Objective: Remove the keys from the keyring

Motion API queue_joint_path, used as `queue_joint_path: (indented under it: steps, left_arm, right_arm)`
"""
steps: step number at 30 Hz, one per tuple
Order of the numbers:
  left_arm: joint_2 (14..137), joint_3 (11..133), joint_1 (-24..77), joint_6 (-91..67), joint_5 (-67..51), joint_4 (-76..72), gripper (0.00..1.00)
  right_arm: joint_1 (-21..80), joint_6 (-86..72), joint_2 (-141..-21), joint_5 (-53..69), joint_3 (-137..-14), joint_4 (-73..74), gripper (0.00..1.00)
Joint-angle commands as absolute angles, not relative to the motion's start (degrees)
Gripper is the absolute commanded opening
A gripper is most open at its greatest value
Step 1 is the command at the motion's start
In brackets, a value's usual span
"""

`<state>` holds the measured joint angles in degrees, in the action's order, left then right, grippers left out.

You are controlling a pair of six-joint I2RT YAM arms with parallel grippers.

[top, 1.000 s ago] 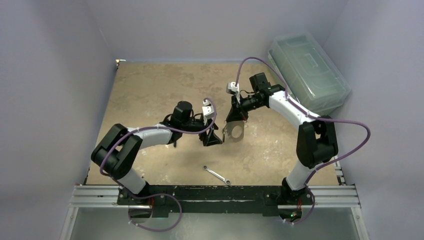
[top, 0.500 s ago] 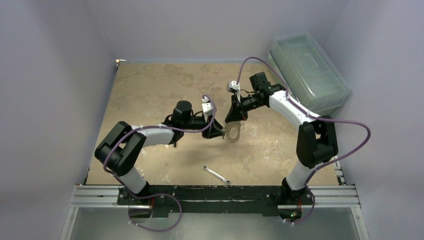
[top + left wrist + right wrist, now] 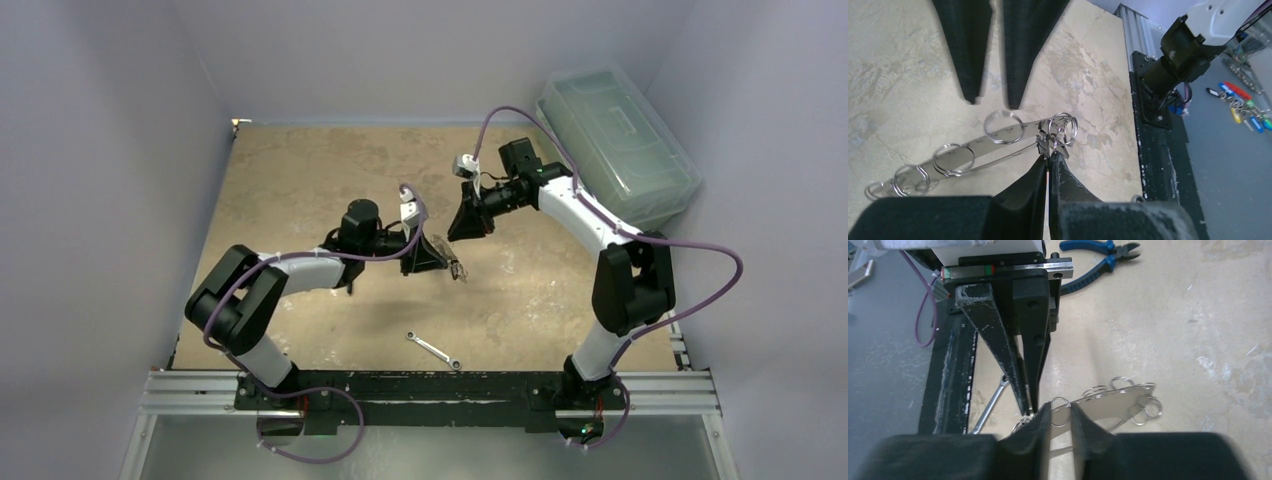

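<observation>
Right tool backed off, jaws now parted, keyring released. Left tool clamped shut on keys; keyring dangles from them above table. Risk: thin pinch slips and bunch drops, or swinging keyring spoils regrasp.

It was a robot test lab: a tan table boxed in by bare lavender walls, robot arms bolted to a metal rail, a clear plastic bin, and a wrench and pliers lying about.
</observation>
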<state>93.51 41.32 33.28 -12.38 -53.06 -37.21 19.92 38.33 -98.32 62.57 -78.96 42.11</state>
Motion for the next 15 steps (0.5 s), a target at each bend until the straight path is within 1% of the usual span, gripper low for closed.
queue_joint_path:
  steps: [1, 2, 3, 6, 8, 9, 12, 15]
  left_arm:
    - [91.16, 40.88, 31.59, -18.11, -56.6, -41.13, 0.0]
    - [91.19, 40.99, 31.06, -18.84, -56.52, -41.13, 0.0]
    - [91.1, 41.13, 30.49, -19.47, -56.52, -41.11, 0.0]
    - [90.8, 41.41, 29.08, -20.29, -55.89, -40.19, 0.0]
    - [90.79, 41.7, 28.31, -20.78, -55.87, -39.32, 0.0]
    - [90.79, 41.75, 27.91, -20.97, -55.81, -39.25, 0.0]
    - [90.87, 41.81, 26.82, -22.12, -56.13, -39.66, 0.0]
    - [90.97, 41.92, 25.8, -23.35, -56.05, -40.11, 0.0]
  right_arm:
    - [19.85, 32.3, -98.16, 61.36, -79.76, 35.1, 0.42]
    - [19.8, 30.6, -98.03, 60.07, -79.13, 33.39, 0.53]
    - [19.58, 28.32, -97.72, 58.52, -78.47, 31.49, 0.6]
    - [17.31, 26.06, -97.31, 58.66, -77.27, 29.49, 0.76]
    - [15.03, 26.73, -97.09, 61.21, -76.72, 29.81, 0.85]
    - [13.99, 27.75, -96.93, 62.4, -76.42, 30.39, 0.91]
    - [13.43, 32.79, -95.42, 63.64, -73.56, 31.62, 0.96]
    - [13.43, 34.83, -93.02, 64.95, -68.54, 27.89, 0.99]
